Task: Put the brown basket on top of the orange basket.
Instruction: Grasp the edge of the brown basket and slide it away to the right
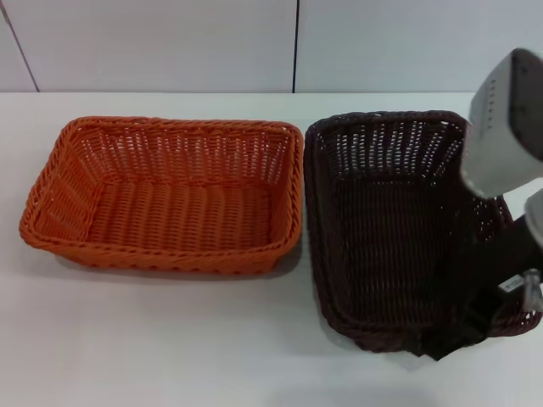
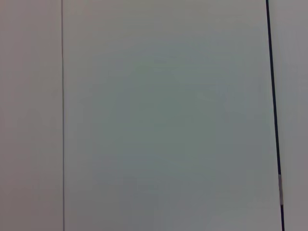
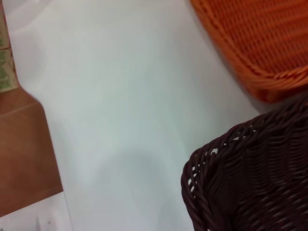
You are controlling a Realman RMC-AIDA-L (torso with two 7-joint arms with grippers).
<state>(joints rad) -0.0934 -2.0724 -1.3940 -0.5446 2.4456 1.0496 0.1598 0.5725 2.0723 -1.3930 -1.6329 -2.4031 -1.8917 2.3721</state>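
Note:
The orange basket (image 1: 165, 193) stands empty on the white table, left of centre in the head view. The brown basket (image 1: 390, 229) stands empty just to its right, their sides nearly touching. My right arm comes in from the right, and my right gripper (image 1: 458, 332) is down at the brown basket's near right rim, its dark body overlapping the weave. The right wrist view shows a corner of the brown basket (image 3: 250, 178) close up, with a corner of the orange basket (image 3: 262, 43) beyond it. My left gripper is out of view; the left wrist view shows only wall.
The white table (image 1: 170, 339) runs around both baskets, with bare surface in front and at the left. A pale panelled wall (image 1: 170, 42) stands behind the table. A brown floor strip (image 3: 24, 154) shows past the table edge.

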